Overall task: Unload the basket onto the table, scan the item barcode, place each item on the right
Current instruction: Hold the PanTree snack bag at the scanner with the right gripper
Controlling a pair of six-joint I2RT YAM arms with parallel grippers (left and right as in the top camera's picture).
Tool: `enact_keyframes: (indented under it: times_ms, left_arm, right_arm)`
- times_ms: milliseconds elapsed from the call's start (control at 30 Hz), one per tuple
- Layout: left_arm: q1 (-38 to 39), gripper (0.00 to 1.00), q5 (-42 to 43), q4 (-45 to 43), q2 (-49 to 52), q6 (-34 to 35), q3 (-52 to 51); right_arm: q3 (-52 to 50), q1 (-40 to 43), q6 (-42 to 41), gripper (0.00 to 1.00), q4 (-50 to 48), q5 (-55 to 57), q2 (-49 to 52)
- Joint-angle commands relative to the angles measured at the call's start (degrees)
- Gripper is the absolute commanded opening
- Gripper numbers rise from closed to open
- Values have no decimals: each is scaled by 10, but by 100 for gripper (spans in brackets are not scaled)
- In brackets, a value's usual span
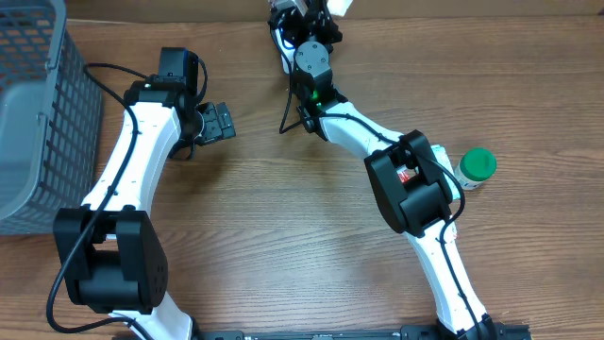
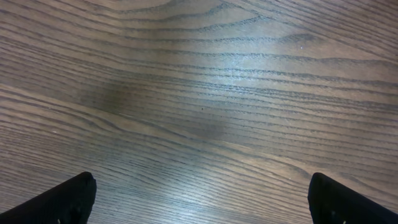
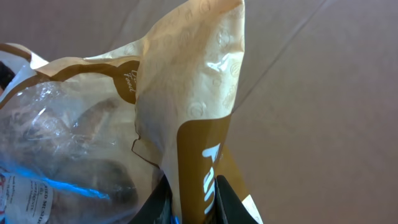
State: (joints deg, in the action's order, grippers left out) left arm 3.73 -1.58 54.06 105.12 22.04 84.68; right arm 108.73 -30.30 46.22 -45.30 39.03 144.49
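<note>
The left gripper (image 1: pixel 215 121) hovers over the table (image 2: pixel 199 93), jaws fully apart and empty, probably just out of the way. At the far edge the right gripper (image 3: pixel 193 208), nearly closed, pinches the snack bag (image 3: pixel 186 74) by one end; its long axis runs across this gripper, likely to present the barcode

Wood-grain table (image 1: pixel 283 217), grey mesh basket (image 1: pixel 38 113) at its left edge, green-lidded jar (image 1: pixel 477 168) far right.
</note>
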Motion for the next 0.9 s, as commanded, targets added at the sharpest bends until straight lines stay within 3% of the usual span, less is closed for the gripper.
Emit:
enact_keyframes:
  times_ms: [0,300,533,867]
  left_arm:
    - [1,100,-3,-1,-7,-11,6]
    - [1,100,-3,-1,-7,-11,6]
    - [1,100,-3,-1,-7,-11,6]
    - [1,100,-3,-1,-7,-11,6]
  right_arm:
    - [7,5,9,4,-10,4,9]
    - [7,15,144,4,-80,-19,10]
    - [7,45,138,4,-77,-16,27]
    - [7,23,123,4,-72,-18,42]
